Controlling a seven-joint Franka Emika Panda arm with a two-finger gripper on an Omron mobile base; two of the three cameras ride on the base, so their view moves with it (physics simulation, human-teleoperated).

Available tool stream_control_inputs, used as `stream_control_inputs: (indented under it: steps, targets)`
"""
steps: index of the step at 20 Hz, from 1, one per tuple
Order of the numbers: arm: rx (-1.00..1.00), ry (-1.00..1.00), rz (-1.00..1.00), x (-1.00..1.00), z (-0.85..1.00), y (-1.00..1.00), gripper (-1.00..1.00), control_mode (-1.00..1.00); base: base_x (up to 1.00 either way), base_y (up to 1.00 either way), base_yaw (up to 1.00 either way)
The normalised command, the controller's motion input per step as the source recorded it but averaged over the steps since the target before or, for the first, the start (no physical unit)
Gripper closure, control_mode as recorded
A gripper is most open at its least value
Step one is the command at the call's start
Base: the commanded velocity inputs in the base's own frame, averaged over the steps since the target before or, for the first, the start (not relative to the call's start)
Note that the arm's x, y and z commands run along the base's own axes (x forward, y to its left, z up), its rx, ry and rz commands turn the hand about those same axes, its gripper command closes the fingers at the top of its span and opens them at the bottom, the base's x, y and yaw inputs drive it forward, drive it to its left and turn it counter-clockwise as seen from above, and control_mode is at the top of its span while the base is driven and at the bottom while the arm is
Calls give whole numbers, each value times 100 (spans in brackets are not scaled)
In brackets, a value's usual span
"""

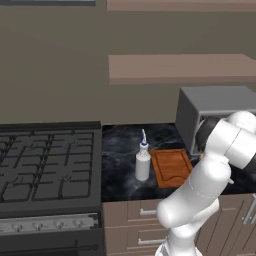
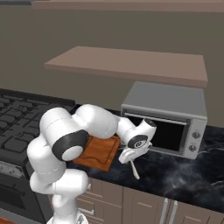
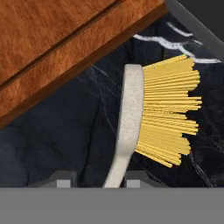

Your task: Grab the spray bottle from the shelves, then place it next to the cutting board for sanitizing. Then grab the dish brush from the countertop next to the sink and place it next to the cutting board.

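Releasing the brush point(image 3: 131, 113) beside the board point(image 3: 52, 43) near the countertop's point(image 3: 57, 144) front edge, the gripper point(image 3: 98, 180) straddles its handle, grip unclear, and should open fully before lifting straight away.

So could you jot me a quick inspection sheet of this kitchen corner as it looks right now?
Surface: black veined countertop, over brown cabinets.
Job's things: spray bottle upright on the countertop just left of the cutting board; dish brush lies by the board's other side, on the microwave's side, yellow bristles up.
Clutter: nothing seen.
Claw: low over the counter, brush handle runs between its fingertips; grip or release cannot be told.
Cables: nothing seen.
Surroundings: grey microwave behind the board, gas stove to the left, wooden shelves on the wall above.
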Motion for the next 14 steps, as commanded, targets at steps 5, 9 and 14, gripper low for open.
stream_control_inputs:
  steps: [5,9,14]
  targets:
    - [0,0,12,-30,0,2,-100,-100,0,0,0]
    - [0,-6,7,-46,13,0,-100,-100,0,0,0]
    - [0,-22,0,-74,69,0,-100,-100,0,0,0]
